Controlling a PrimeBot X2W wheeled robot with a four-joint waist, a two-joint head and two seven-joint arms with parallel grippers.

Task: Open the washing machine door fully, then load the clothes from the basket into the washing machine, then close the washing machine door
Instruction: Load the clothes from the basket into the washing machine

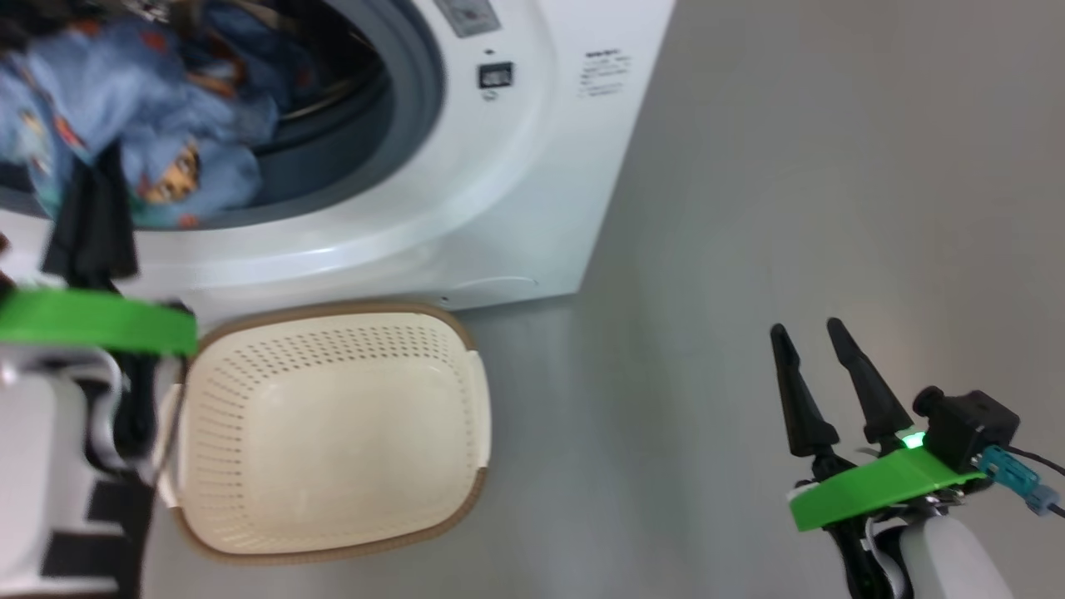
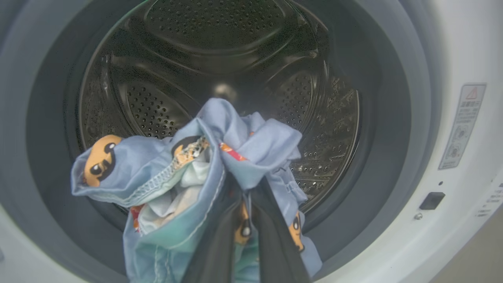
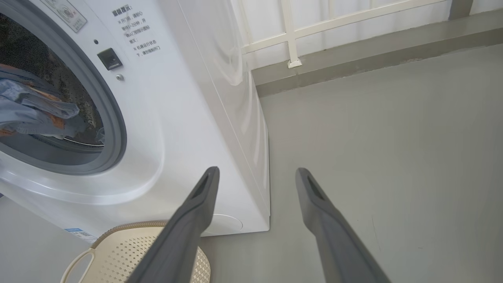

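Washing machine (image 1: 532,183) sits far left, big white box, round mouth open onto the steel drum (image 2: 220,47). Grey-blue gasket (image 2: 393,118) rings the mouth. Drum walls seen past the fabric in the left wrist view are bare perforated metal.

Floor (image 1: 790,166) is grey and takes the whole right side, with open room from the machine's right edge outward. In the right wrist view a white railing (image 3: 290,35) on a grey kerb runs along the far side, beyond the machine's side panel.

Basket (image 1: 333,433) is near left, on the floor just in front of the machine's base, brown rim close to the front panel. Its cream perforated bottom and walls show bare.

Clothes (image 2: 184,173): light-blue bundle with orange cartoon prints, up at the drum mouth and level with the lower gasket lip, part of it drooping down in front of the lip. Head view is blurred there; how far inside the bundle reaches, cannot tell.

Left gripper (image 2: 245,212) is at the mouth, far left, fingers nearly together and pinching the clothes, fabric folded over the tips.

Right gripper (image 1: 807,333) is near right above bare floor, well apart from machine and basket. Its jaws are spread with nothing between them.
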